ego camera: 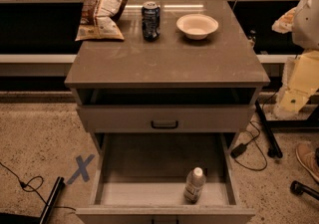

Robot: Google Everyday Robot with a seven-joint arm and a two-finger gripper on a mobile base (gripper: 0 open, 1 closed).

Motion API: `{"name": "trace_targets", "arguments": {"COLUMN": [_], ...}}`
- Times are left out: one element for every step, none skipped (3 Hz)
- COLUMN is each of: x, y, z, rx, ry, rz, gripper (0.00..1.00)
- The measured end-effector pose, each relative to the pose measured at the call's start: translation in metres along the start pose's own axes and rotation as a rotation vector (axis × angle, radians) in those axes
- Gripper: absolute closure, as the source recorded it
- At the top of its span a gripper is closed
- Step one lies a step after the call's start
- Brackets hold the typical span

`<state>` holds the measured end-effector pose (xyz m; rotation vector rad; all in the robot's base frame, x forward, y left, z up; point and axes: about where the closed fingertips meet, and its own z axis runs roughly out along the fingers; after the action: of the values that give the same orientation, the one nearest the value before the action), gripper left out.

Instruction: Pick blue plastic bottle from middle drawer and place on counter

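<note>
The blue plastic bottle (194,185) stands upright near the front right corner of the open middle drawer (144,194). The gripper (291,21) hangs at the right edge beside the counter (169,58); we cannot tell how open it is. We judge that the bottle may tip, since the drawer wall crowds a descending grasp.

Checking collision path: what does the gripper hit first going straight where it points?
The gripper, at the right edge beside the counter, seems to point down; likely the floor first, though depth is unclear.
</note>
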<state>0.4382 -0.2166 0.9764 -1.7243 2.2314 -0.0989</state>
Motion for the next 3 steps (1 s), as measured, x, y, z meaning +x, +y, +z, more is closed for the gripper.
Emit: {"name": "trace_targets", "arguments": {"x": [0.0, 0.01, 0.024], "y": [0.0, -0.003, 0.011], "z": [0.0, 0.02, 0.057], "rx": [0.0, 0.023, 0.035], "ry": [0.0, -0.107, -0.263], "rz": [0.0, 0.033, 0.043], "gripper": [0.0, 0.0, 0.0]}}
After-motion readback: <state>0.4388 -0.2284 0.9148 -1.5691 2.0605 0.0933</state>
